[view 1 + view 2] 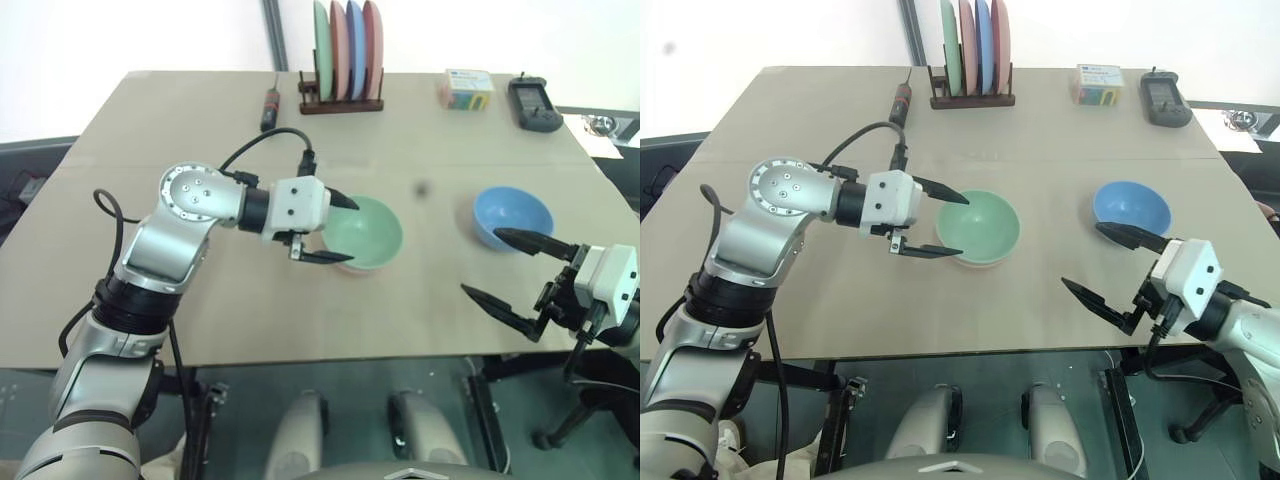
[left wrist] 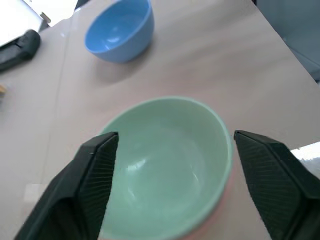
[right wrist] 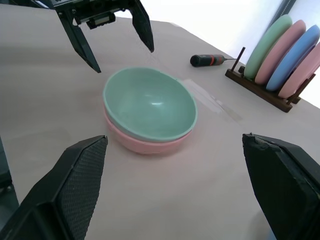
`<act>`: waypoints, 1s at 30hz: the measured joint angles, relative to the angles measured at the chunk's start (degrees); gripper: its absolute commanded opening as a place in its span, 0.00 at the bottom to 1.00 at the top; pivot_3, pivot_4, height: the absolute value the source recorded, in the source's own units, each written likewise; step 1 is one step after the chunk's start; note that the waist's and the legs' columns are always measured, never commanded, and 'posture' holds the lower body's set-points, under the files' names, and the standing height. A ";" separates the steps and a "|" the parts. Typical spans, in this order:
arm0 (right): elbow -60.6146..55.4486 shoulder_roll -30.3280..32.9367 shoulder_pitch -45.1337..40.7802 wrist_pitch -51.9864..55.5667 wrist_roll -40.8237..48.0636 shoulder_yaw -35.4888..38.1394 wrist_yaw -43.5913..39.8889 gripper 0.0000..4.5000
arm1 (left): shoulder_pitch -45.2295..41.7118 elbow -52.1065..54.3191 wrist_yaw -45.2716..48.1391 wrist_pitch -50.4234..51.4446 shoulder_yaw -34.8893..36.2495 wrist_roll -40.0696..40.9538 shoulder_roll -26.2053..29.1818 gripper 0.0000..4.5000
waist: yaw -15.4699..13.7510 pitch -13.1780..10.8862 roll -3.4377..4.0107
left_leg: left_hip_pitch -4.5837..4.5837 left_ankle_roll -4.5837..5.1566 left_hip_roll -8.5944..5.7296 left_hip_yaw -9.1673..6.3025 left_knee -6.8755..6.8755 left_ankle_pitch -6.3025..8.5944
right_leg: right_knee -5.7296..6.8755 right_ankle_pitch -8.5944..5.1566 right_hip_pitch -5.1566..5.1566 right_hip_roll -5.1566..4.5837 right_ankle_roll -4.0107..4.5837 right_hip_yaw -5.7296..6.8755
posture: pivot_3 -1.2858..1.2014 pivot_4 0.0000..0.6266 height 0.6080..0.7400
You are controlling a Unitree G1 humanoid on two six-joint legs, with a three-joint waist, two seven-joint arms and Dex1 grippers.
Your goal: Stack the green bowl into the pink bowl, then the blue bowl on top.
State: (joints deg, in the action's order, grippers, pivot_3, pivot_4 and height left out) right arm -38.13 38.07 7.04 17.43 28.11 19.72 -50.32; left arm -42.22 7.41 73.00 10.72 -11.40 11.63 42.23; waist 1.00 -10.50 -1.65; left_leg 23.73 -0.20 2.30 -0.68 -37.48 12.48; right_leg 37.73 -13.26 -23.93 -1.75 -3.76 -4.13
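Mint-green plastic bowl [image 3: 149, 104] sits nested in the salmon-pink plastic bowl [image 3: 145, 142] mid-worktop, left gripper [image 1: 327, 228] jaws released beside it; right gripper [image 1: 1108, 267], jaws spread, should pinch the sky-blue bowl's [image 1: 512, 216] near rim.

Green bowl [image 3: 150, 105], pink bowl [image 3: 145, 142], blue bowl [image 2: 120, 30]: smooth plastic, showing soft gloss. Tabletop [image 1: 200, 130]: matt beige. Plate rack [image 1: 340, 104]: dark wood.

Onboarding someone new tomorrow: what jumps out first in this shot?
The green bowl sitting nested in the pink bowl mid-table, with the left hand open right beside it. Next, the blue bowl alone to the right, the open right hand just in front of it.
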 measured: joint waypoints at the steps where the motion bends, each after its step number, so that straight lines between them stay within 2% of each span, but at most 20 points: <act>1: 1.04 0.20 -0.79 0.01 -0.43 -0.80 0.35 1.00 | 0.52 -0.20 -1.07 -0.90 1.67 0.81 -0.90 0.82 | 0.01 0.00 0.00 | -0.02 0.00 0.00 0.01 0.00 0.00 | 0.02 0.00 0.01 -0.01 0.00 0.00 | 0.52 0.24 1.00; 5: 9.87 2.45 -9.24 -0.15 -5.89 -6.92 1.34 1.00 | 6.29 0.47 -4.55 -0.34 8.08 4.44 -0.80 0.82 | 0.95 0.01 0.03 | -0.05 0.00 0.01 0.05 0.00 0.00 | 0.02 0.01 0.01 -0.02 0.01 -0.03 | 0.52 0.24 1.00; 6: 12.91 3.43 -11.43 -0.24 -8.04 -8.71 1.50 1.00 | 8.00 0.64 -4.32 0.79 9.63 6.25 -0.05 0.94 | 1.01 0.01 0.02 | -0.05 0.01 0.01 0.02 0.00 0.00 | 0.03 0.01 0.02 -0.01 0.01 -0.01 | 0.52 0.24 1.00; 7: 16.26 4.81 -13.51 0.03 -10.30 -10.56 1.69 1.00 | 9.48 0.61 -3.57 2.04 11.35 8.47 0.57 1.00 | 1.11 0.01 0.02 | -0.04 0.00 0.02 0.02 0.00 0.00 | 0.04 0.02 0.01 -0.01 0.03 0.00 | 0.52 0.24 1.00; 12: 30.15 5.50 -25.22 4.59 -16.66 -17.05 3.52 1.00 | 14.58 0.62 0.51 8.79 18.67 19.96 2.78 1.00 | 1.30 -0.02 0.03 | 0.01 0.00 0.01 0.02 0.03 0.00 | 0.03 0.14 -0.05 -0.04 0.20 0.02 | 0.52 0.24 1.00; 16: 36.40 5.90 -30.98 7.54 -19.74 -20.83 3.41 1.00 | 18.67 1.27 -0.29 10.53 21.61 22.59 3.06 1.00 | 1.13 -0.01 0.03 | 0.04 0.00 0.01 -0.03 0.06 0.00 | -0.02 0.25 -0.05 -0.04 0.04 0.06 | 0.52 0.24 1.00; 17: 39.46 5.85 -33.10 9.26 -20.96 -22.32 3.53 0.91 | 20.53 2.03 -0.39 11.64 22.87 24.15 3.54 1.00 | 1.23 -0.02 0.02 | 0.05 0.00 0.01 -0.01 0.06 0.00 | -0.04 0.26 -0.06 -0.05 0.03 0.05 | 0.52 0.24 1.00; 19: 41.85 5.64 -34.59 10.91 -21.45 -23.10 3.79 0.87 | 21.95 2.96 -0.45 12.76 23.81 25.38 4.03 1.00 | 1.19 -0.02 0.02 | 0.04 0.00 0.00 -0.01 0.06 0.00 | -0.04 0.26 -0.06 -0.06 0.04 0.05 | 0.52 0.24 1.00; 21: 43.89 5.27 -36.44 13.17 -21.96 -24.24 3.49 0.64 | 24.25 5.01 -1.17 13.24 25.39 26.57 4.53 1.00 | 1.26 -0.02 0.02 | 0.04 0.00 0.00 -0.01 0.08 0.00 | -0.03 0.26 -0.08 -0.06 0.04 0.05 | 0.52 0.24 1.00; 22: 43.96 5.25 -36.54 13.50 -22.02 -24.30 3.46 0.60 | 24.49 5.36 -1.33 13.27 25.51 26.69 4.53 1.00 | 1.26 -0.02 0.02 | 0.04 0.00 0.00 -0.01 0.08 0.00 | -0.02 0.26 -0.08 -0.06 0.04 0.05 | 0.52 0.24 1.00; 28: 44.13 5.13 -37.47 15.76 -22.54 -25.53 3.12 0.03 | 27.25 8.93 -3.05 13.67 26.51 27.83 4.56 1.00 | 1.21 -0.01 0.02 | 0.03 0.00 0.00 0.00 0.08 0.00 | -0.03 0.25 -0.06 -0.06 0.04 0.05 | 0.52 0.24 1.00; 30: 44.15 5.15 -37.50 15.87 -22.77 -25.54 3.20 0.00 | 27.37 9.59 -2.84 14.26 26.59 29.10 4.68 1.00 | 1.26 -0.01 0.02 | 0.03 0.00 0.00 0.00 0.08 0.00 | -0.02 0.25 -0.06 -0.06 0.04 0.05 | 0.52 0.24 1.00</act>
State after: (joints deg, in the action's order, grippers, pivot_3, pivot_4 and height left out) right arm 6.02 43.22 -30.45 33.30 5.34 -5.82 -47.12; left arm -14.86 17.00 70.16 24.98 15.19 40.74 46.91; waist 2.26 -10.52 -1.64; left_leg 23.75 -0.20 2.30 -0.67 -37.40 12.49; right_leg 37.71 -13.01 -23.99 -1.81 -3.72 -4.08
